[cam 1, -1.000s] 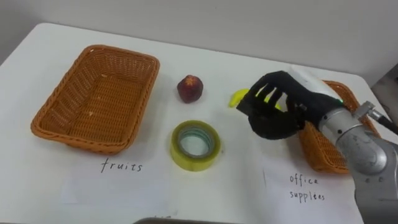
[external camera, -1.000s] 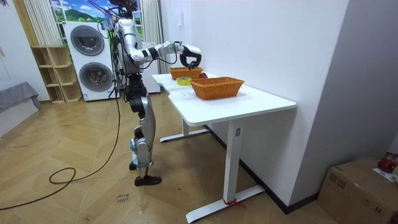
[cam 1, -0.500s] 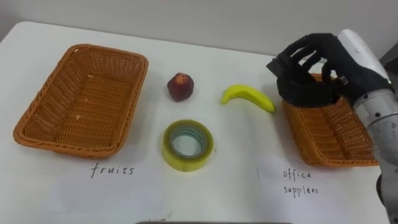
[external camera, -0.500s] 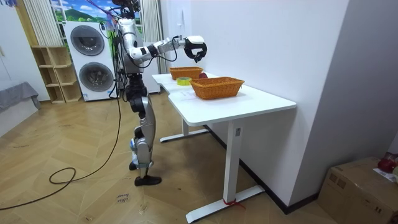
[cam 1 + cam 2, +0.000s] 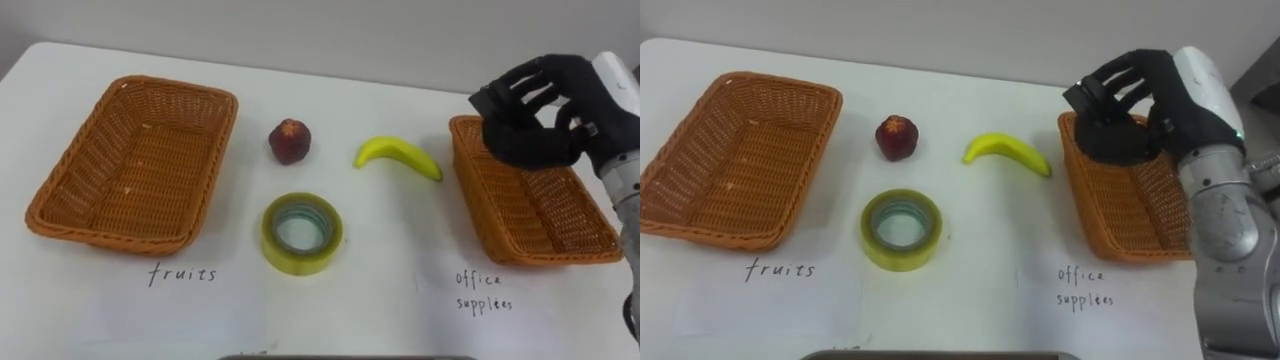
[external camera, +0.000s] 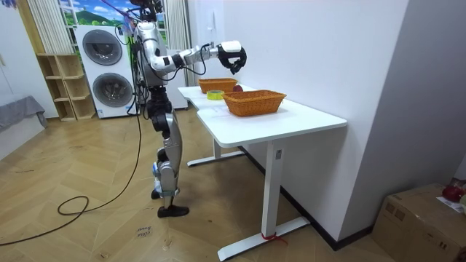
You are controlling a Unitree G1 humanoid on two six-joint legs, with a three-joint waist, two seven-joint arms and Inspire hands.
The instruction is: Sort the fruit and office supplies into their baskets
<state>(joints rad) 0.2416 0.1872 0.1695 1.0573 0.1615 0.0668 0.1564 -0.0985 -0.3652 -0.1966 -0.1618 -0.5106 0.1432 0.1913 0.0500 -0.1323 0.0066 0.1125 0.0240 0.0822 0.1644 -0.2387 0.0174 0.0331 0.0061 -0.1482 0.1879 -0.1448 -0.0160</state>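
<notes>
Right hand (image 5: pixel 532 132) (fingers closed on an item) hovers over office basket (image 5: pixel 463 188) rim

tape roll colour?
Yellow tape roll, with a translucent greenish inner ring; clearest in the left eye view.

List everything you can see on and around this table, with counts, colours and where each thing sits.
table: one, white, in front of the robot.
wicker baskets: two, orange-brown, empty; left basket at the table's left end, right basket at its right end.
apple: one, dark red, between the baskets, nearer the left one.
banana: one, yellow, near the right basket, not touching it.
tape roll: one, yellow, lying flat in front of the apple.
handwritten labels: two, dark ink, one before each basket.
washing machines: two, white, stacked behind the robot.
cardboard box: one, brown, on the floor at the room view's right.
right hand: one, black, closed on an item, above the right basket's far end.
</notes>
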